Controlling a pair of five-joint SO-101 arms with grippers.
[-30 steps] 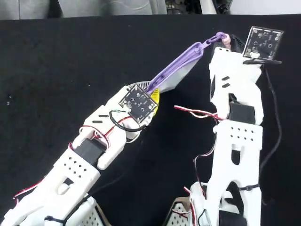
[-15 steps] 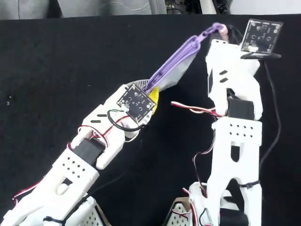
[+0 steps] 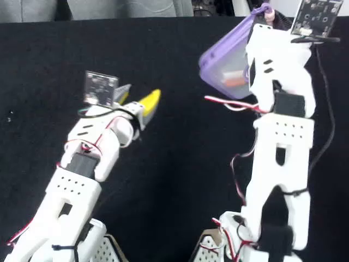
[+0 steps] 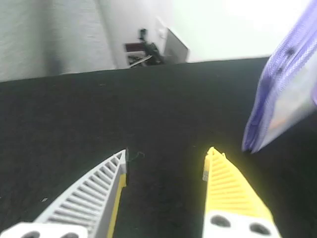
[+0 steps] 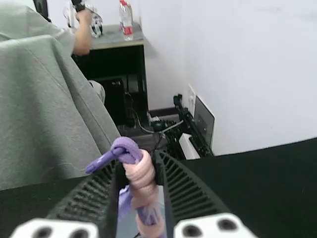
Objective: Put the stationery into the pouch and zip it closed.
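The purple pouch [image 3: 224, 61] with a see-through side hangs off the table from its far corner, and an orange item [image 3: 235, 82] shows inside it. My right gripper [image 3: 263, 12] is at the table's far right edge, shut on the pouch's pink pull tab [image 5: 139, 179] and purple loop [image 5: 122, 148]. My left gripper [image 3: 140, 94] is left of the pouch and apart from it, open, with nothing between its grey and yellow fingers. In the left wrist view the pouch [image 4: 286, 96] hangs beyond and beside that gripper [image 4: 167, 153].
The black table [image 3: 180, 164] lies bare between the two arms. Red and white wires [image 3: 229, 103] loop out from the right arm just under the pouch. Beyond the far edge sits a person in grey [image 5: 44, 99].
My left gripper let go of the pouch's lower end, opened and swung left. The pouch, which was stretched between both grippers, now hangs from the right one, which moved slightly farther back.
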